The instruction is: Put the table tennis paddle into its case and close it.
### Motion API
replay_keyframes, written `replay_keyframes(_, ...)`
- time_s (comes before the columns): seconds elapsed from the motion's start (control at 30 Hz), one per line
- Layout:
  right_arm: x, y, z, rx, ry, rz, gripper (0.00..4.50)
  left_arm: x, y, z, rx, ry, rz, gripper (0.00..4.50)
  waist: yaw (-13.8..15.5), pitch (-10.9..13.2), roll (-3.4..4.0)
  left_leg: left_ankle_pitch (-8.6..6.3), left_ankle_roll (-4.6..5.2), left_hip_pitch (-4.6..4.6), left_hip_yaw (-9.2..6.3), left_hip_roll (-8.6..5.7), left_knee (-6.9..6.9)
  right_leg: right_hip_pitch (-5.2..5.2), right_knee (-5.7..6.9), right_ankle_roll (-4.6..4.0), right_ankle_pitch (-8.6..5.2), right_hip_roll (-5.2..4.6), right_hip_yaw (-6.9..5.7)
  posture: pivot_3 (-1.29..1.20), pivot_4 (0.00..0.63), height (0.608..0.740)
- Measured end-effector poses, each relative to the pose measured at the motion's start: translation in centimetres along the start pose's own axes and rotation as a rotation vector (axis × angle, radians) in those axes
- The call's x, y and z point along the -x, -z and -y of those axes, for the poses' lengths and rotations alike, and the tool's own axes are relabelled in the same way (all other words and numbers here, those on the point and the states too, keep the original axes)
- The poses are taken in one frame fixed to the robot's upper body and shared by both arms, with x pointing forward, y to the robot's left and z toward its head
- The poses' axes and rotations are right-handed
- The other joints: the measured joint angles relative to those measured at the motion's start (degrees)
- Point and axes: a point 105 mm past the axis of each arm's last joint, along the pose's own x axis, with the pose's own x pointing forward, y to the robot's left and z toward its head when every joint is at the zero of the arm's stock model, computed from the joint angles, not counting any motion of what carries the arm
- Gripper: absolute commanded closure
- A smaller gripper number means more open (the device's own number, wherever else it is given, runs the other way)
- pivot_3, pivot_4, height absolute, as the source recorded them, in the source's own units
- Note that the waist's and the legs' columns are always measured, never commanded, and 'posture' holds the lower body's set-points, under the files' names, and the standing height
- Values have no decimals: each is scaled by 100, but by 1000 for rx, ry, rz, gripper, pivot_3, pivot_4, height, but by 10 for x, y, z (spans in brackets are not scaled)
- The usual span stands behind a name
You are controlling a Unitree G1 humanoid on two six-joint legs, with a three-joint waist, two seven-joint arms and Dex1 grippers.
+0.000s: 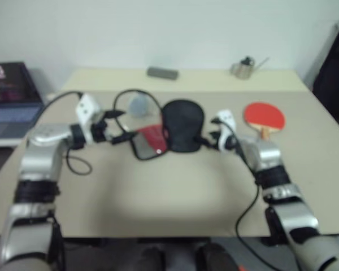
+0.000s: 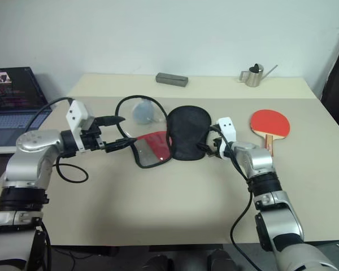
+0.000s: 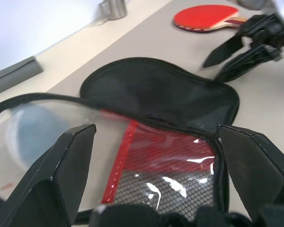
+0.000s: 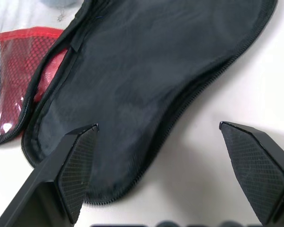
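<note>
Paddle [image 2: 269, 123] lies apart from the open case [image 2: 187, 133]. Both grippers, left gripper [image 2: 117, 133] and right gripper [image 2: 206, 147], gape empty; pin the lining before loading.

silver arms, black cables, black pincer fingers [image 3: 71, 165]

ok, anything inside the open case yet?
No. The case lies open on the table, black lining bare. The paddle lies apart. What's under the case is hidden.
</note>
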Motion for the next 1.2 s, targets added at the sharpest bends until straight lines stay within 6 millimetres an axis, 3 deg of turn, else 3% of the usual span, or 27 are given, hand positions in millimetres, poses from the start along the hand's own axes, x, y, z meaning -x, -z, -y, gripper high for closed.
replay_keyframes(0.4,-25,0,-17,39,-13,-22,20,-6,-5,6,-13,79,3,0,-98,0,0,1,-3,4,0,2,0,-2,10,-2,1,0,-5,0,150,740)
replay_keyframes(0.5,-28,0,-17,43,-8,-24,626,-6,-4,4,-16,73,-3,0,-101,0,0,2,-3,4,0,2,0,-3,11,-2,1,0,-5,0,150,740)
replay_keyframes(0.87,-27,2,-6,4,70,-45,4485,-6,-4,2,-32,67,-7,0,-100,0,0,2,-4,4,-1,2,0,-5,18,-2,1,-1,-6,0,150,740)
replay_keyframes(1.2,-5,3,-5,-218,164,-65,4485,-7,-3,3,-39,84,-12,0,-89,0,0,1,-1,3,-2,2,0,-11,37,-2,1,-4,-9,0,150,740)
